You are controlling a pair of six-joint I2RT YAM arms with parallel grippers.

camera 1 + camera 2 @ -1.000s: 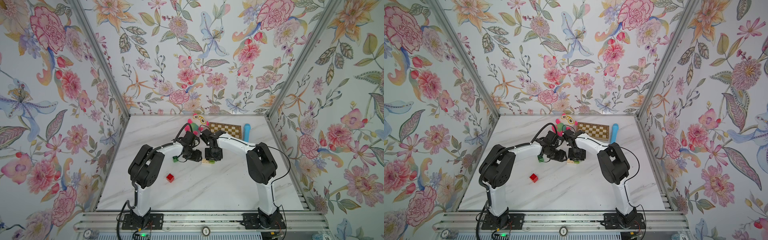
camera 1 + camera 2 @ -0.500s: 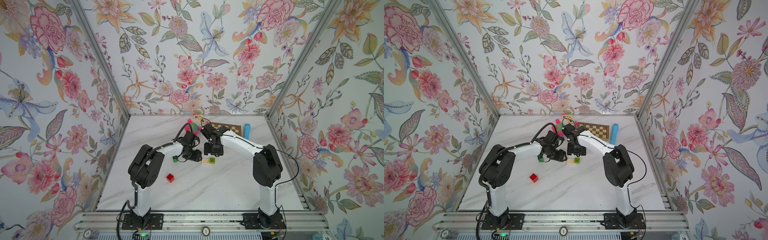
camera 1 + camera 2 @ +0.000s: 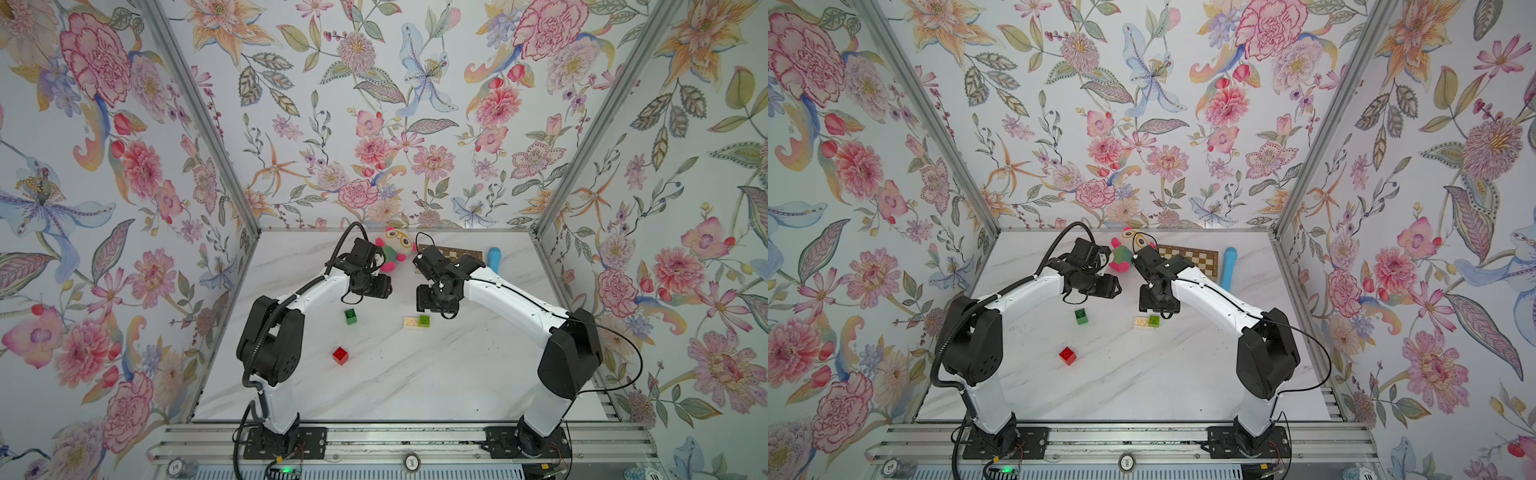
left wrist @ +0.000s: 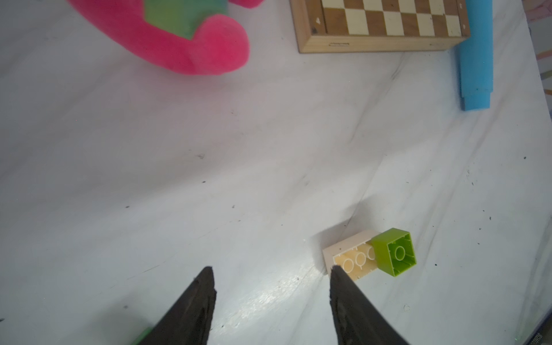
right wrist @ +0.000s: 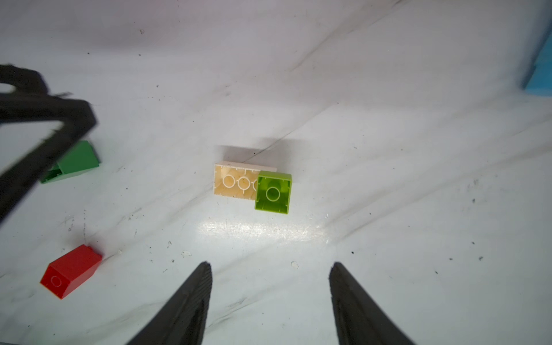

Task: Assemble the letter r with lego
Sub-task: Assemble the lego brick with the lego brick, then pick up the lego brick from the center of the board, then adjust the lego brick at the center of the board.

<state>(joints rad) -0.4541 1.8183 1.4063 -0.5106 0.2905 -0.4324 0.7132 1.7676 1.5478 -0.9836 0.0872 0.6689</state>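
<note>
At bench [image 3: 415, 374] centre, cream brick [image 5: 233, 182] w/ lime brick [image 5: 272, 192] joined, hollow sides showing. Left fingers [image 4: 197, 304] & right fingers [image 5: 191, 304] apart, empty. Next, prob.: grip dark green brick [image 3: 351, 316] squarely, press onto cream's free end.

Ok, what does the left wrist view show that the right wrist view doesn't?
Only the left wrist view: the pink-and-green plush toy and the wooden chessboard. Only the right wrist view: the red brick and the dark green brick, which the left wrist view catches as a sliver at best. Both: the cream-white brick with the lime brick joined at one end, hollow undersides showing, on the marble table, plus the blue toy microphone.
</note>
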